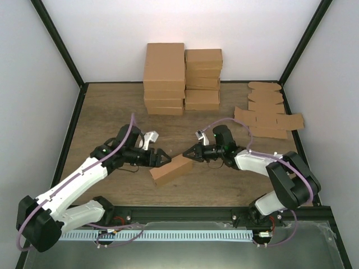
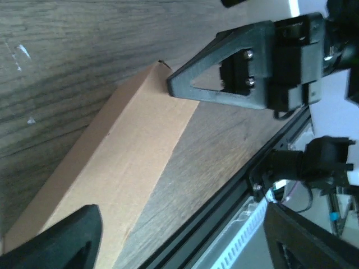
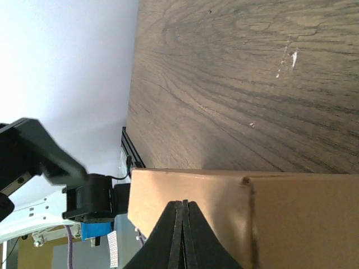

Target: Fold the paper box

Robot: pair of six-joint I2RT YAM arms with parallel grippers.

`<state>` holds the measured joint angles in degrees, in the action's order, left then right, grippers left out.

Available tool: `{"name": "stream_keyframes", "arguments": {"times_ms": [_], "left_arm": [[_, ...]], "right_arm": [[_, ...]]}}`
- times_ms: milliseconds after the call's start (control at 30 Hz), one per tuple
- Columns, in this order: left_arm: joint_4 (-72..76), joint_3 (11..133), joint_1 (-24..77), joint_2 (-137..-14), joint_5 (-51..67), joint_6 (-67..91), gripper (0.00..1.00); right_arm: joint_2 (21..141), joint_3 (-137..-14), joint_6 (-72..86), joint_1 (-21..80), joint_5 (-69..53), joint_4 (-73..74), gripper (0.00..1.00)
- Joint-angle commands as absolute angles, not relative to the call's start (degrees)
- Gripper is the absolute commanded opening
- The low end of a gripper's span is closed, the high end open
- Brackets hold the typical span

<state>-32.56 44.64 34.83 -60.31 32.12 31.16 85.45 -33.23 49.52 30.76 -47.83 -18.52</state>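
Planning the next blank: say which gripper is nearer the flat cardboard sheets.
Right. The right gripper is left of the sheets; the left gripper is farther left, beyond the folded box.

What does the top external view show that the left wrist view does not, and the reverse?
Only the top view: the stacked cartons and the flat blanks at the far side. Only the left wrist view: two screws on the right claw, seen close. Both: the paper box lying on the wooden table, with the shut right claw at its end.

Wood-grain table (image 1: 101,112) between white walls (image 1: 168,22) and black frame posts (image 1: 57,39)
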Motion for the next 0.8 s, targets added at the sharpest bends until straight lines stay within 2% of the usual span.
{"name": "stream_keyframes", "arguments": {"times_ms": [0,100,233,400,433,467,567,600,667,767], "left_arm": [[-40.6,47.3,36.9,-61.5,24.4,22.5,0.90],[-42.2,49.6,41.0,-63.4,17.6,20.1,1.00],[-42.5,51.9,46.1,-66.1,9.8,17.8,1.00],[-40.6,52.4,48.5,-67.8,9.7,17.2,1.00],[-40.6,52.8,49.4,-67.8,8.3,17.1,1.00],[-40.6,53.2,50.1,-67.9,7.5,17.1,1.00],[-42.4,55.1,51.0,-70.2,6.1,16.4,1.00],[-43.5,56.5,51.3,-71.3,5.4,15.9,1.00],[-45.6,58.8,52.9,-73.6,3.8,14.8,1.00],[-48.5,61.0,55.2,-77.2,1.7,11.2,1.00]], "right_arm": [[80.5,-37.8,47.1,30.3,-46.7,-11.4,0.01],[77.2,-39.7,44.3,30.2,-44.4,-6.1,0.01],[73.4,-41.2,40.7,29.5,-40.2,1.2,0.01],[67.9,-42.6,35.6,29.4,-33.9,9.7,0.13],[66.8,-42.5,34.8,29.4,-32.9,10.6,0.17],[65.7,-42.4,34.1,29.4,-32.1,11.5,0.25],[62.9,-41.4,32.9,29.4,-30.1,13.1,0.62],[61.9,-41.2,32.8,29.4,-29.4,13.5,0.68],[60.9,-40.8,32.6,29.4,-28.9,14.2,0.75],[59.9,-40.8,32.4,29.4,-28.1,15.0,0.77]]}}
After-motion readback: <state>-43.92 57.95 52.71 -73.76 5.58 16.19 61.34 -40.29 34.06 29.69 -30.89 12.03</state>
